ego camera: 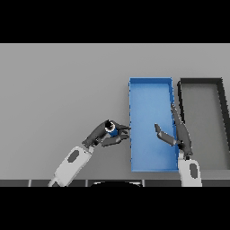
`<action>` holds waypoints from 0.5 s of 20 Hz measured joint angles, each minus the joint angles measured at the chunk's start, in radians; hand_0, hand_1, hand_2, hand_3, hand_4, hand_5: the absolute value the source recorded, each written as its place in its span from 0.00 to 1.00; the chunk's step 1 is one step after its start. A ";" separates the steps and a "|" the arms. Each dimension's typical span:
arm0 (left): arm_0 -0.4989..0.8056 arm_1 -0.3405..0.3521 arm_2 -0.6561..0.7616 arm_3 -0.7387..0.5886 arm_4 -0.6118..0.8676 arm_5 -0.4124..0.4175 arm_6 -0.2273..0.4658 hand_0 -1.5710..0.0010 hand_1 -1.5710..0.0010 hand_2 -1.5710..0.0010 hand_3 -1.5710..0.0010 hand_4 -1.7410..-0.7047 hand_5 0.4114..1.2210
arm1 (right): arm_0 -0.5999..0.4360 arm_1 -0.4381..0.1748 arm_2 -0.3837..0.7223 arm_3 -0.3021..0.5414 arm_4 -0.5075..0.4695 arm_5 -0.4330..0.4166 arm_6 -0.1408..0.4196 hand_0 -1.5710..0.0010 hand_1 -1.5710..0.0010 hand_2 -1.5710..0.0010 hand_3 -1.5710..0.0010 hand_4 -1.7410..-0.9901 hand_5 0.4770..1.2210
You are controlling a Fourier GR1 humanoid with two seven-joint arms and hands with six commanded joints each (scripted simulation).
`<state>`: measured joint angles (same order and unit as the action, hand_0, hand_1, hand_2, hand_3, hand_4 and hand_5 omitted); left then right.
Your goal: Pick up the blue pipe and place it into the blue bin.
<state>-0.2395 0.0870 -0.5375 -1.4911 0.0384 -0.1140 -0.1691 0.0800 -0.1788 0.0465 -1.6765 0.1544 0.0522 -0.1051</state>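
Blue pipe (112,131) sits pinched in the curled fingers of the left hand (104,134), just beside the blue bin's (150,81) left wall, near the table's (54,90) front edge; whether it is lifted I cannot tell. Right hand (176,132) hangs spread over the bin's right wall, a dark bin (201,81) beyond. Carrying step: next, move rightward over the wall and release

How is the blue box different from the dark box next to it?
The blue bin is bright blue inside and out; the dark bin has black walls and a grey floor. The right hand hangs over the blue bin's right edge, between the two bins. Both are open rectangular trays, side by side.
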 measured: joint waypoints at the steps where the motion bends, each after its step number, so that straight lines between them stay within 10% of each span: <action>1: -0.018 -0.002 0.007 -0.018 0.005 -0.008 0.008 0.01 0.01 0.01 0.01 0.27 0.99 | -0.002 -0.003 -0.002 0.002 0.002 0.000 0.006 1.00 1.00 1.00 1.00 0.75 0.22; 10: -0.026 -0.027 0.011 -0.079 -0.021 -0.056 0.120 0.00 0.00 0.00 0.00 0.27 1.00 | 0.042 0.000 0.006 -0.034 0.041 -0.032 -0.027 1.00 1.00 1.00 1.00 0.80 0.22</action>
<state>-0.2657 0.0601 -0.5268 -1.5702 0.0174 -0.1695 -0.0487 0.1220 -0.1792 0.0524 -1.7104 0.1955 0.0200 -0.1320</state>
